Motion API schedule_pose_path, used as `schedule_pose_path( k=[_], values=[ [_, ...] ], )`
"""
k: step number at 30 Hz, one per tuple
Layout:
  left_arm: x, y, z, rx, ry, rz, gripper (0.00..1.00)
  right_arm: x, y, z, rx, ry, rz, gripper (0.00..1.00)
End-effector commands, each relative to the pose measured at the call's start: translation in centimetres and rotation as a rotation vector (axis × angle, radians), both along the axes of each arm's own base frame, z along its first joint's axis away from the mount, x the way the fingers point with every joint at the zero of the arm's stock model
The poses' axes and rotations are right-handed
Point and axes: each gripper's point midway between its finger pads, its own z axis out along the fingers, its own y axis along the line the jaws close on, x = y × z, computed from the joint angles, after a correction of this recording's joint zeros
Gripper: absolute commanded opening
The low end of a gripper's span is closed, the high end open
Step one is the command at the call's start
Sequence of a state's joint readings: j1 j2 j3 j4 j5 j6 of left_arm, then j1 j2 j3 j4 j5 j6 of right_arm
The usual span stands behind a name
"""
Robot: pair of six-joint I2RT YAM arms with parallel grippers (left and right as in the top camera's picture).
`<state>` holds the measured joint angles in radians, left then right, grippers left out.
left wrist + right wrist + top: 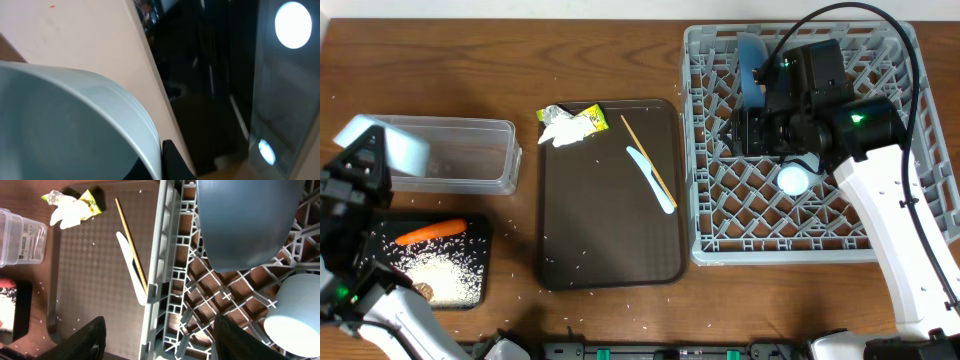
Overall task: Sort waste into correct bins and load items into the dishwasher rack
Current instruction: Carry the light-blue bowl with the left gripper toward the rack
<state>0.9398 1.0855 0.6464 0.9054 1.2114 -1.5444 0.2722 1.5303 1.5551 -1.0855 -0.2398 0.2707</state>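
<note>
One smooth, light blue round bowl (405,148) hangs tilted, gripped by the left pincer (372,158); the right pincer (162,342) gapes wide, empty.

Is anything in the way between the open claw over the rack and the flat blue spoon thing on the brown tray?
Only the rack's grey side wall stands between the right gripper and the light blue utensil, low enough to pass over, I think. A chopstick lies against the utensil.

Plate (752,70), cup (794,180) amid otherwise open rack (760,215)
</note>
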Motion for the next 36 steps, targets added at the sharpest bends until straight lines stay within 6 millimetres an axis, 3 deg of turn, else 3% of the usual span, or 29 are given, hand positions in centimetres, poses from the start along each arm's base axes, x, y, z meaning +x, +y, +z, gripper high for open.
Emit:
schedule_pose_path(
  k=[1, 4, 8, 13, 17, 19, 23, 27, 31, 36],
  values=[
    [2.1, 0.8, 1.2, 0.081, -0.039, 0.093, 0.06, -0.2, -0.3, 0.8, 0.017, -0.014, -0.010, 0.66],
    [4.7, -0.7, 0.1, 0.126, 0.025, 0.082, 0.06, -0.2, -0.3, 0.8, 0.017, -0.016, -0.010, 0.66],
    [7.4, -4.8, -1.9, 0.263, 0.160, 0.038, 0.06, 0.2, -0.7, 1.2, 0.012, -0.038, -0.022, 0.65],
    [8.4, -11.3, -5.6, 0.579, 0.367, -0.042, 0.06, 1.3, -4.3, 3.2, -0.016, -0.131, -0.124, 0.67],
    [7.8, -16.7, -7.9, 0.803, 0.429, -0.158, 0.06, 1.8, -9.6, 5.9, -0.023, -0.226, -0.278, 0.70],
    [7.3, -19.9, -9.1, 0.889, 0.428, -0.241, 0.06, 1.7, -13.1, 7.3, -0.024, -0.273, -0.377, 0.72],
    [6.5, -26.1, -10.8, 0.950, 0.387, -0.414, 0.06, 0.8, -17.9, 8.2, -0.042, -0.293, -0.511, 0.73],
    [5.7, -31.5, -12.0, 0.961, 0.332, -0.555, 0.06, 0.1, -19.9, 7.6, -0.053, -0.261, -0.570, 0.75],
    [4.1, -36.0, -11.8, 0.918, 0.269, -0.675, 0.06, 0.0, -20.2, 7.3, -0.057, -0.248, -0.576, 0.78],
    [0.2, -41.7, -9.3, 0.812, 0.104, -0.899, 0.06, -0.1, -20.3, 7.1, -0.068, -0.244, -0.574, 0.81]
  ],
)
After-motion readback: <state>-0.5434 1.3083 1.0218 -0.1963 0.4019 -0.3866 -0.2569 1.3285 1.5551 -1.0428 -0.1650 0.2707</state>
